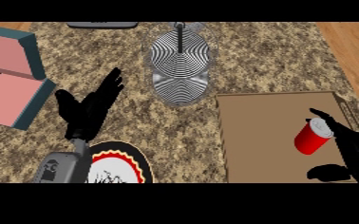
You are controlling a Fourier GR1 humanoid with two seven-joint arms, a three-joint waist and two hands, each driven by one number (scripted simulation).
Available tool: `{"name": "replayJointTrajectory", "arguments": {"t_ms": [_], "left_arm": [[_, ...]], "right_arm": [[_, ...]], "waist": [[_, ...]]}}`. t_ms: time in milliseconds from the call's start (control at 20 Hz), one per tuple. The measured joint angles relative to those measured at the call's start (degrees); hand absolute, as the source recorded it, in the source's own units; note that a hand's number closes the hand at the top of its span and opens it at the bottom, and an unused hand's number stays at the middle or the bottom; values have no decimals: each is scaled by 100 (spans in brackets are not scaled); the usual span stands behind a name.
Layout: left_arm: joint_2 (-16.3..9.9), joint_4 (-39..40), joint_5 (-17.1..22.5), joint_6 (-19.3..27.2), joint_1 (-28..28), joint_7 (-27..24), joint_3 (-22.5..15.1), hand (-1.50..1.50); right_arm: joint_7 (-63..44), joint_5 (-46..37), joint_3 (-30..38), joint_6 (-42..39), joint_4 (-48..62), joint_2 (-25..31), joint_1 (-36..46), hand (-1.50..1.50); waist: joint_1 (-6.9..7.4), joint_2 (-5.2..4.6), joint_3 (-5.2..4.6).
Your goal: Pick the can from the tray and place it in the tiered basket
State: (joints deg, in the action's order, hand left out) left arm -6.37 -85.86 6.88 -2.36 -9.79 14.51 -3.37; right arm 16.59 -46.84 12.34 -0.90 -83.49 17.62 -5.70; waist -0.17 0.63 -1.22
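Observation:
A red can (312, 136) with a pale top lies tilted on the brown tray (266, 137) at the right. My right hand (344, 140) is at the can's right side, fingers reaching over its top and the thumb (328, 172) below it, not closed on it. The tiered basket (181, 66), made of striped wire mesh with a central post, stands at the top centre of the counter. My left hand (88, 107) is open at the left, fingers straight and pointing up, away from both.
An open pink box with teal edges (21, 83) sits at the left edge. A plate with a red and yellow rim (123, 166) lies at the bottom, beside my left forearm. A grey object (101, 24) shows at the top edge. Wooden floor shows past the counter's right edge.

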Motion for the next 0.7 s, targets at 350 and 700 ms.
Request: {"name": "replayJointTrajectory", "arguments": {"t_ms": [350, 700], "left_arm": [[24, 92, -37, -75, 27, -122, 37, 0], [-9, 192, -37, -95, -39, -136, 104, 0]], "right_arm": [[326, -132, -70, 193, 67, -2, 102, 150], [-1247, -1296, -475, 392, -625, -623, -299, 150]], "waist": [[-7, 0, -3], [-46, 69, -180]]}}
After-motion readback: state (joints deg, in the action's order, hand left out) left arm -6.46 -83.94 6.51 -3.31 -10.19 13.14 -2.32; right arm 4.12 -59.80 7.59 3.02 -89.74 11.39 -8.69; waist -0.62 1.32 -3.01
